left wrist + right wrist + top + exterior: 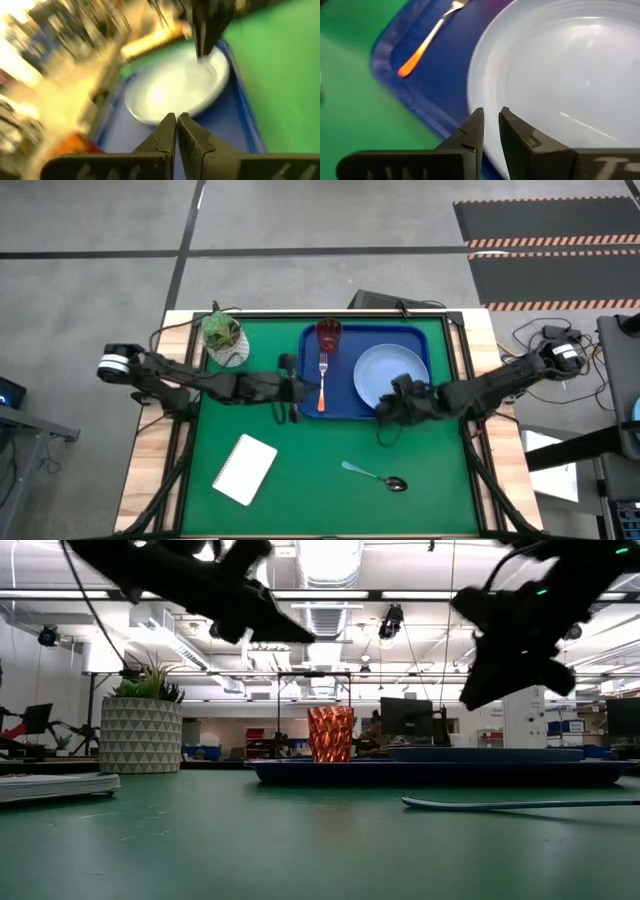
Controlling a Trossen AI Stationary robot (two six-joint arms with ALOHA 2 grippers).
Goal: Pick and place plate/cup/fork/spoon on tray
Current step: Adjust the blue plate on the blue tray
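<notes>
Over the green mat, the large rectangular dark-blue plastic tray (340,402) sits toward the far side of the table, and three pieces are on it. The round, shallow light-blue plate (384,373) fills its right half. The small translucent dark-red cup (329,334) stands upright in the tray's far left corner, and the slim fork with silver tines and an orange-red handle (322,381) lies just near of it, tines pointing at the cup.

The right gripper (386,412) hangs at the tray's near right edge, just beside the plate's rim; from its own camera the two dark fingers (475,131) are nearly pinched together with nothing between them. The left gripper (294,390) hovers at the tray's left edge, next to the fork handle, its fingers (167,132) drawn almost together and empty too.

The spoon with the dark shiny bowl and light teal-blue handle (374,475) is off the tray, lying on the mat near the front, well apart from both grippers.

A white rectangular notepad (245,469) lies front left, and a white pot with a green plant (224,337) stands far left.
</notes>
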